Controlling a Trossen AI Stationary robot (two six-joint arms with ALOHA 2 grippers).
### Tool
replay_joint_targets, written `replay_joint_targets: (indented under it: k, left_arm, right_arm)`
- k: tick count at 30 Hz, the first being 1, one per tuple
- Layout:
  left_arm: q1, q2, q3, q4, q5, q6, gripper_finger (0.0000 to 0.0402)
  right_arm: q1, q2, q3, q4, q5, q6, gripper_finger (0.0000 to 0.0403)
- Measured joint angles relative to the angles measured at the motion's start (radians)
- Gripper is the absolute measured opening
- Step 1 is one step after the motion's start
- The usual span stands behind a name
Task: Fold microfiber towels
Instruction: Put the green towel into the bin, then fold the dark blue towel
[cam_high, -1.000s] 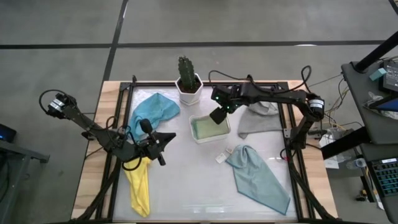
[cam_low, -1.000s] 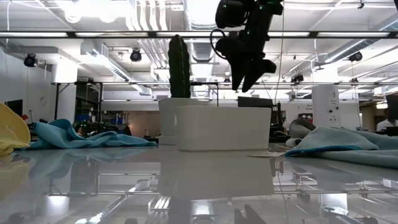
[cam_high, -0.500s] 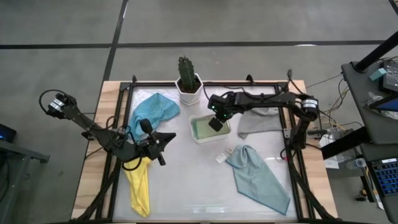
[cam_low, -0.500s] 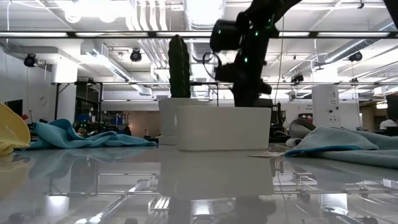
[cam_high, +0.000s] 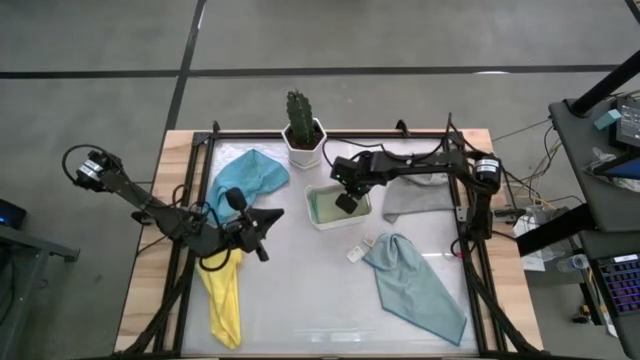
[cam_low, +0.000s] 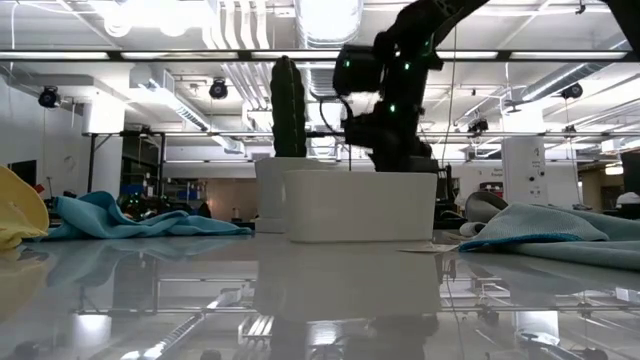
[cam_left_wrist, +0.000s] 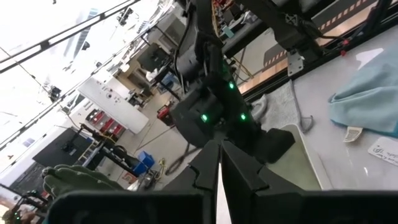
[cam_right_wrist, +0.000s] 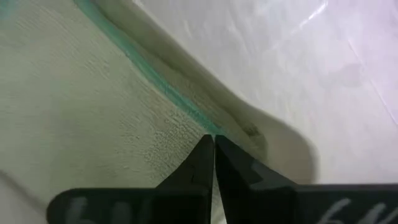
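Olive green cloth fills the right wrist view, and the right tool (cam_high: 344, 202) has its fingers pressed together down inside the white tray (cam_high: 317, 222). The fingertips meet at the green towel (cam_right_wrist: 81, 118) close to its teal-stitched hem, against the tray wall; whether any fabric is actually pinched between them I cannot tell, since no cloth shows bunched in the closed tips.

By my reading, the step in hand is taking the green towel out of the tray so it can be laid flat for folding. The next move calls for a straight lift clear of the tray rim, then a carry to open bench.

Just beyond the right tool on its outer side lies the grey towel (cam_high: 415, 195), and nearer the front the pale teal towel (cam_high: 418, 287), with a small white tag (cam_high: 356, 253) between it and the tray. The potted cactus (cam_high: 302, 128) stands just behind the tray, a hazard for a high swing. The clearest room is the bare bench (cam_high: 300, 290) in front of the tray.

Well apart, the left tool (cam_high: 262, 252) is closed and holds nothing, with the yellow towel (cam_high: 224, 295) beside it and the blue towel (cam_high: 246, 178) beyond.
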Motion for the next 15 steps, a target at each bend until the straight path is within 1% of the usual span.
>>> replay_joint_targets:
  k: [5, 9, 12, 15]
  left_arm:
    - [0.008, 0.007, 0.000, 0.000, 0.000, -0.026, 0.0004]
    - [0.028, 0.021, 0.000, 0.000, 0.013, -0.044, 0.0004]
    - [0.071, 0.028, 0.000, 0.001, 0.078, -0.079, 0.0001]
    - [0.146, 0.029, 0.001, -0.002, 0.189, -0.155, 0.0001]
  right_arm:
    - [0.022, -0.101, -0.002, -0.010, 0.001, -0.032, 0.0008]
    - [0.066, -0.198, -0.049, -0.005, 0.000, -0.090, 0.0008]
    - [0.090, -0.271, -0.115, 0.031, -0.002, -0.114, 0.0008]
    - [0.107, -0.346, -0.208, 0.109, -0.001, -0.146, 0.0008]
